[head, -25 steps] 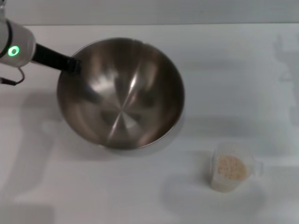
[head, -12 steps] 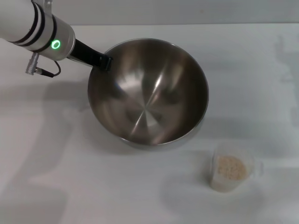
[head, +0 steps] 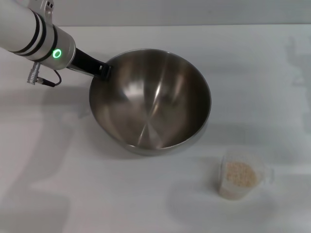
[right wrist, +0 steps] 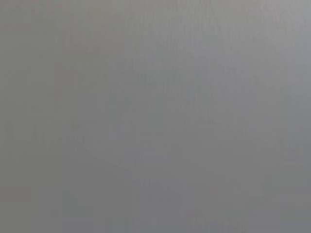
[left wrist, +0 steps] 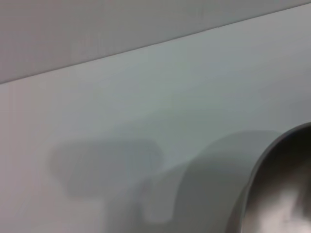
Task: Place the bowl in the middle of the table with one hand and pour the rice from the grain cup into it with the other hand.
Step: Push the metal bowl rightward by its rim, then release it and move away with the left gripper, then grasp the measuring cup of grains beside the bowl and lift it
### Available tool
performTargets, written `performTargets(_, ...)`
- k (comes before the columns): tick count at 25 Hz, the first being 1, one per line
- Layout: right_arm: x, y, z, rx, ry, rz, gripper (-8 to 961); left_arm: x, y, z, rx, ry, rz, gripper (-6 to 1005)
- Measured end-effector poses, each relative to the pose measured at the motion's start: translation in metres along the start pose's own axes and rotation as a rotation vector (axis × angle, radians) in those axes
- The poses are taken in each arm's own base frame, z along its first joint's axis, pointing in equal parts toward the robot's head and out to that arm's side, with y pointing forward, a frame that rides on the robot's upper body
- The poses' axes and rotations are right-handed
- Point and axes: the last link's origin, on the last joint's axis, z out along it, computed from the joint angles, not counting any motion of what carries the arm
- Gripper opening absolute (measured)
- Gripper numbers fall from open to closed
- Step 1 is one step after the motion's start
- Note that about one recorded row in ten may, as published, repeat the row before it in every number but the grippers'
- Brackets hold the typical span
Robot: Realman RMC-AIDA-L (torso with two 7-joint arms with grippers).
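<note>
The left pincer is clamped on the rim of the bowl, at the side facing the table's left edge and far edge. The bowl sits about midway between the left and right edges, a little toward the far edge (its steel inside looks bare). The grain cup stands upright near the front edge, toward the right corner, apart from the bowl, with the rice inside it. The right pincer shows in no view.
</note>
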Motion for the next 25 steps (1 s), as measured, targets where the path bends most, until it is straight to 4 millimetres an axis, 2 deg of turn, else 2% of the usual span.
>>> performTargets(9, 0.001, 0.000, -0.003, 0.002, 0.006, 0.000, 526, 0.001, -0.001, -0.001, 0.003, 0.014, -0.003, 96)
performTargets(11, 0.001, 0.000, -0.004, 0.002, 0.007, 0.000, 526, 0.004, -0.003, -0.007, 0.012, 0.054, -0.001, 107)
performTargets(12, 0.001, 0.000, -0.004, 0.001, 0.008, 0.000, 526, 0.008, -0.005, -0.018, 0.021, 0.116, -0.001, 112)
performTargets(14, 0.001, 0.000, -0.004, 0.000, 0.008, 0.000, 526, 0.011, -0.006, -0.025, 0.025, 0.155, 0.002, 332)
performTargets(16, 0.001, 0.000, -0.004, -0.001, 0.008, 0.001, 525, 0.015, -0.009, -0.039, 0.042, 0.242, 0.000, 367)
performTargets(17, 0.001, 0.001, -0.004, -0.001, 0.006, 0.003, 525, 0.017, -0.017, -0.056, 0.090, 0.379, 0.005, 385)
performTargets(18, 0.001, 0.001, -0.004, -0.001, 0.006, 0.003, 525, 0.017, -0.017, -0.056, 0.090, 0.379, 0.005, 403)
performTargets(20, 0.000, 0.001, -0.004, -0.002, 0.004, 0.005, 526, 0.015, -0.026, -0.066, 0.151, 0.496, 0.021, 438)
performTargets(21, 0.000, 0.001, -0.004, -0.002, 0.003, 0.005, 526, 0.013, -0.034, -0.072, 0.201, 0.585, 0.026, 437)
performTargets(22, 0.000, 0.002, -0.004, -0.004, 0.003, 0.007, 526, 0.005, -0.048, -0.082, 0.297, 0.748, 0.028, 436)
performTargets(23, 0.000, 0.002, -0.004, -0.005, 0.003, 0.009, 526, 0.001, -0.053, -0.086, 0.344, 0.825, 0.029, 435)
performTargets(24, 0.000, 0.003, -0.004, -0.006, 0.003, 0.012, 525, 0.001, -0.053, -0.086, 0.344, 0.825, 0.029, 435)
performTargets(25, 0.000, 0.003, -0.004, -0.008, 0.003, 0.015, 525, -0.013, -0.063, -0.092, 0.444, 0.975, 0.026, 434)
